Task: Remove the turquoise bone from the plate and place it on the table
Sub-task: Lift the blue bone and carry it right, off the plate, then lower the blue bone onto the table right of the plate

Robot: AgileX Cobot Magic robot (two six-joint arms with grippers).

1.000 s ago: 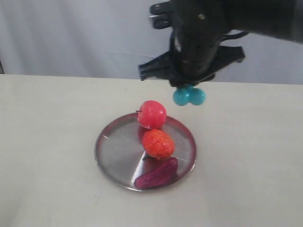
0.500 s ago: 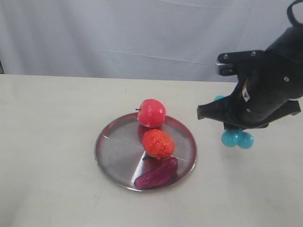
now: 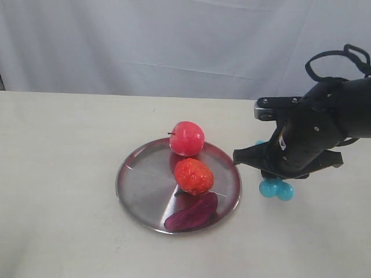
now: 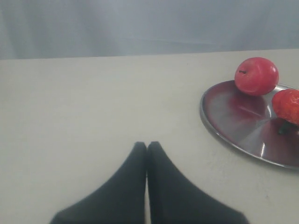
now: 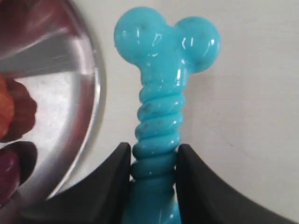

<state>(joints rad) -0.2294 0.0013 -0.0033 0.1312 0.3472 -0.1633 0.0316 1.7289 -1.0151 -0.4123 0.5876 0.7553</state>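
The turquoise bone (image 3: 276, 189) (image 5: 161, 107) hangs low over the table (image 3: 64, 174) just right of the plate (image 3: 139, 185), held about level. My right gripper (image 3: 277, 174) (image 5: 155, 154) is shut on the bone's ribbed shaft, both fingers pressed against it. Whether the knobs touch the table I cannot tell. The silver plate (image 5: 88, 93) lies beside the bone. My left gripper (image 4: 147, 145) hovers over bare table (image 4: 70, 102), shut with nothing between its fingers, and the plate (image 4: 219, 126) lies off to its side.
On the plate lie a red apple (image 3: 186, 139) (image 4: 256, 76), a red-orange strawberry toy (image 3: 193, 176) (image 4: 286, 106) and a purple oblong toy (image 3: 191, 212). A grey curtain (image 3: 145, 40) hangs behind the table.
My right arm carried the bone from above the plate's far rim out to the right, then lowered it toward the table beside the plate. The toys on the plate stayed put.
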